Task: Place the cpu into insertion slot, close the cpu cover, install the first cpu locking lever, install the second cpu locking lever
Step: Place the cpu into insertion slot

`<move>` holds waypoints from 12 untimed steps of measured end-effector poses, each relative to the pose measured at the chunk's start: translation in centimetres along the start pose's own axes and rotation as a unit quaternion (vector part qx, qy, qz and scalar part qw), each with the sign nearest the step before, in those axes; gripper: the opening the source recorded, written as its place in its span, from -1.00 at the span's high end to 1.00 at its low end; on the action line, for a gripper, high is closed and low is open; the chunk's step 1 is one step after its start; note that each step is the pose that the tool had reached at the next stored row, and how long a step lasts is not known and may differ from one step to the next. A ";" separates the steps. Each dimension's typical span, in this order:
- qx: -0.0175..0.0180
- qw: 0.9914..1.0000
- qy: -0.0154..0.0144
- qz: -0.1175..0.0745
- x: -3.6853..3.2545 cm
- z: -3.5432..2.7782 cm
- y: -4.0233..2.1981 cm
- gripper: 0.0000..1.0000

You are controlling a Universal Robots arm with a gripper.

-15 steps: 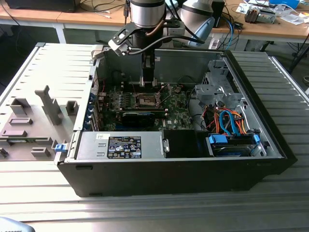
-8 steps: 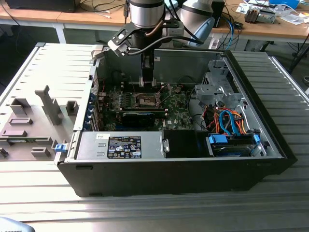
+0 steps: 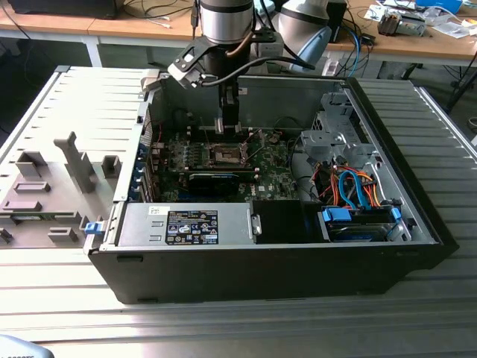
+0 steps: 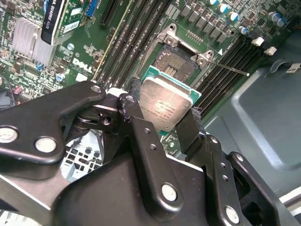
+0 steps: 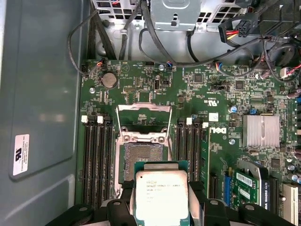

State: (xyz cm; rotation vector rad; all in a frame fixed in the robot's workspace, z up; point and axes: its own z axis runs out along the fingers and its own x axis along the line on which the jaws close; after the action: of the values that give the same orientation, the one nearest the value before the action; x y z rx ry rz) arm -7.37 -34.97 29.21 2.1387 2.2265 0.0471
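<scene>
**A:** Second wrist view, nearest first: the gripper (image 4: 165,106) is clamping the cpu (image 4: 167,99) by two opposite edges, with the fingers (image 4: 141,127) pressing in from either side.

**B:** First wrist view is agreeing. The cpu (image 5: 161,195) is hanging metal top up and appears clear of the board.

**A:** Just beyond it, the insertion slot (image 5: 142,160) is lying bare, its dark centre showing. The cpu cover (image 5: 143,108) is standing open at the slot's far edge. One locking lever (image 4: 230,68) is sticking out sideways.

**B:** My judgement: step one, placing the chip, is in hand; the cover and both levers are waiting undone.

**A:** Agreed. Seating is calling for the chip to sit square over the slot, level, with corners matched. Any tilt is risking the contacts.

**B:** Exterior view: the arm is reaching into the open computer case (image 3: 261,276), above the green motherboard (image 3: 276,175).
</scene>
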 end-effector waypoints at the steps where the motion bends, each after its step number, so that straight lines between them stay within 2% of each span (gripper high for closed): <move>1: 0.000 1.000 0.000 0.000 0.00 0.02 0.00 -0.09; 12: 0.000 1.000 0.000 0.000 0.01 0.30 -0.02 -0.09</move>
State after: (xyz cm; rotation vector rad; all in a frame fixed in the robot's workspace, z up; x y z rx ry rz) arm -7.38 -34.97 28.91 2.1388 2.2265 0.0472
